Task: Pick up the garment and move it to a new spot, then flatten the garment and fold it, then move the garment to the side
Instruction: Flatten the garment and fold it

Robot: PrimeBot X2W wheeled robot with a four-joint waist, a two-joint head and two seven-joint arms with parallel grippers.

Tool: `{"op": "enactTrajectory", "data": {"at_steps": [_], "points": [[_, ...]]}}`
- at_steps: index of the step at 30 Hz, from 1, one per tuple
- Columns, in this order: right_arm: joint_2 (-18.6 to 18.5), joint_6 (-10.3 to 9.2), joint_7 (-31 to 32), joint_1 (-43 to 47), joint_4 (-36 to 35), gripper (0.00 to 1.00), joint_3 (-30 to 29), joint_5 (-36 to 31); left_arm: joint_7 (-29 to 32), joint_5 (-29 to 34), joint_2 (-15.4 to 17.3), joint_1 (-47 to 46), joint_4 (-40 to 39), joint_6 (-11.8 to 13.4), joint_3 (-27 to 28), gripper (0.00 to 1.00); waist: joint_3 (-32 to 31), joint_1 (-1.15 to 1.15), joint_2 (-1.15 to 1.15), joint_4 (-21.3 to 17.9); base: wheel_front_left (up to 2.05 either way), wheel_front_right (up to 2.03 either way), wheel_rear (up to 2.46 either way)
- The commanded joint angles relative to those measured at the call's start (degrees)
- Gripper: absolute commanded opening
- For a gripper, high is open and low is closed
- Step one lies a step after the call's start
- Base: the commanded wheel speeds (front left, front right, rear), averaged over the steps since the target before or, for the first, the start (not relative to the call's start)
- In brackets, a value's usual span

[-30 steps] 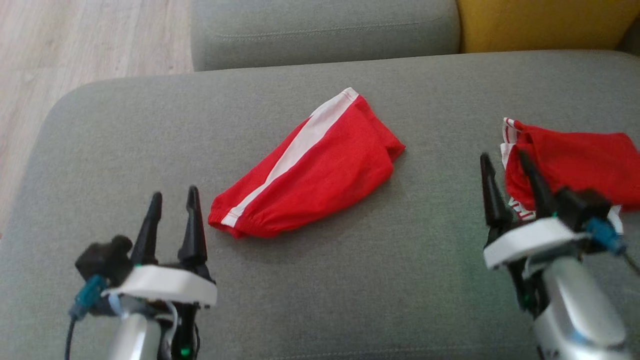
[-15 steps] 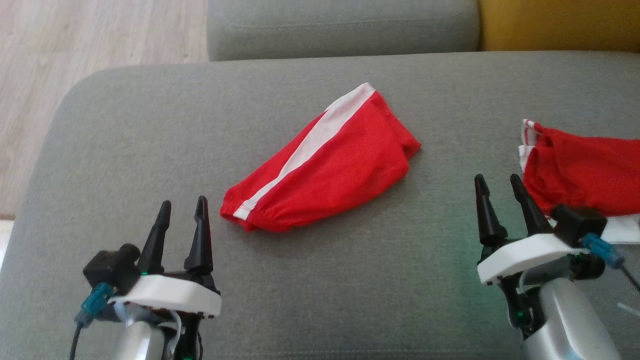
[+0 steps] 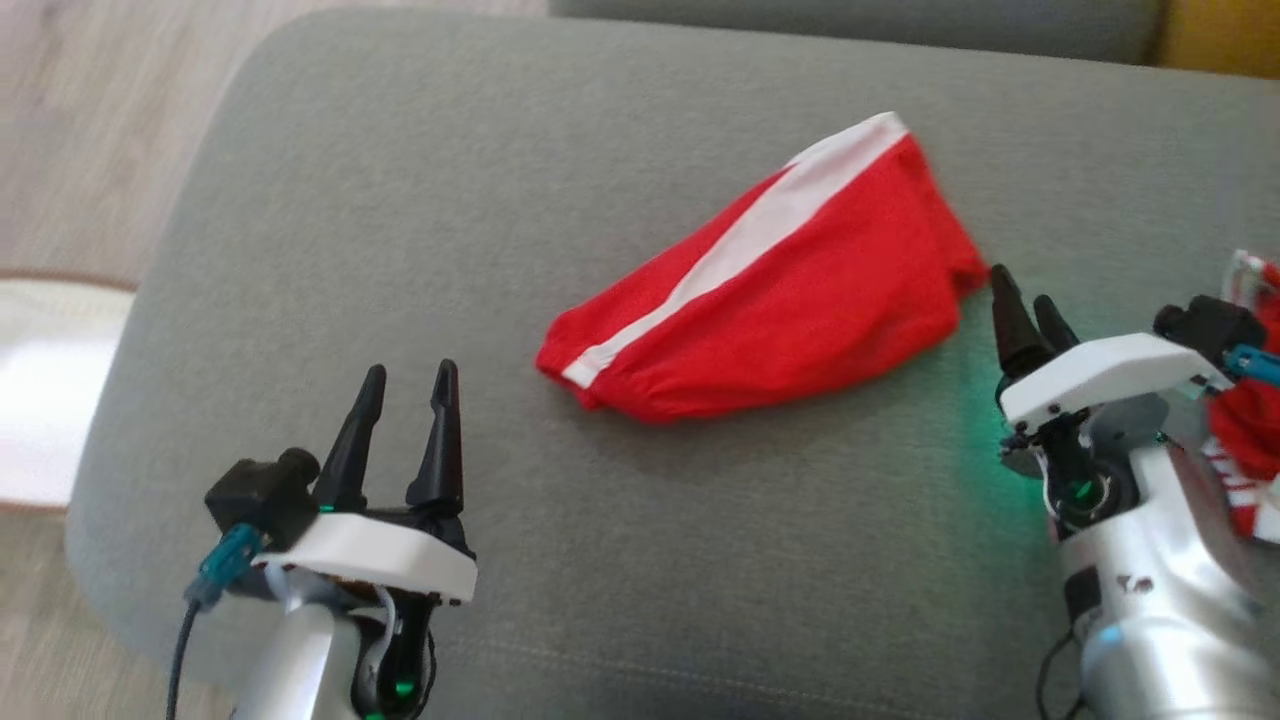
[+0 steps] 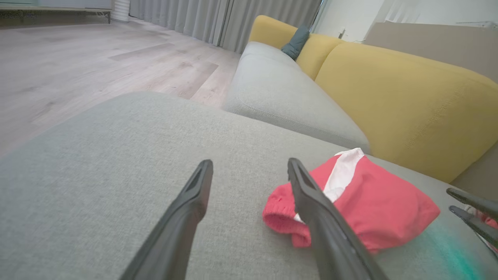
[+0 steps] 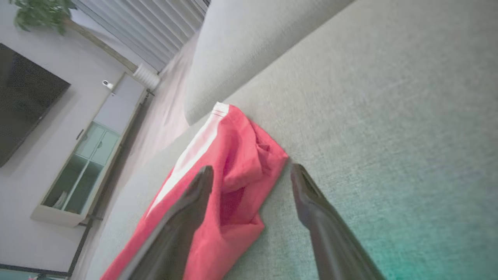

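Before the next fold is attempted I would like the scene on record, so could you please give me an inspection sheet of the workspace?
Surface: grey fabric seat cushion, smooth.
Job's things: red shorts with a white side stripe, lying folded mid-cushion.
Clutter: second red garment with striped white trim, bunched at the right edge behind the right arm.
Grippers: left tool open, apart from the shorts' near end; right tool open, at the shorts' other end, contact unclear.
Cables: dark cable with teal plug at the left wrist; another teal plug at the right wrist.
Surroundings: pale wood floor, yellow sofa backrest, grey curtains.
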Motion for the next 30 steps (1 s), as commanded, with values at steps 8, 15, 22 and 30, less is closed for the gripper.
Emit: {"op": "enactTrajectory", "data": {"at_steps": [8,15,22,30], "points": [[0.4,-0.05,-0.9,-11.3,13.7,1.00,-5.0,-3.3,-0.4,-1.0,0.2,-3.7,-1.4,0.0,0.1,1.00,3.3,0.00,0.00,5.6,0.00,0.00,0.00],[0.4,-0.05,-1.5,-17.8,23.9,1.00,-7.9,-4.1,-0.4,-1.6,0.2,-4.4,-1.7,0.4,-0.7,1.00,4.2,0.00,0.00,7.5,0.00,0.00,0.00],[0.1,-0.05,-3.4,-22.4,30.6,0.96,-8.8,-8.0,-0.4,-1.8,0.2,-4.6,-1.7,0.5,-0.8,1.00,5.3,0.00,0.00,7.9,0.00,0.00,0.00],[-0.3,-0.05,-7.8,-24.1,32.5,0.00,-9.4,-10.9,-0.4,-2.1,0.2,-4.7,-1.0,0.6,-0.5,1.00,4.8,0.00,0.00,5.9,0.00,0.00,0.00]]}}
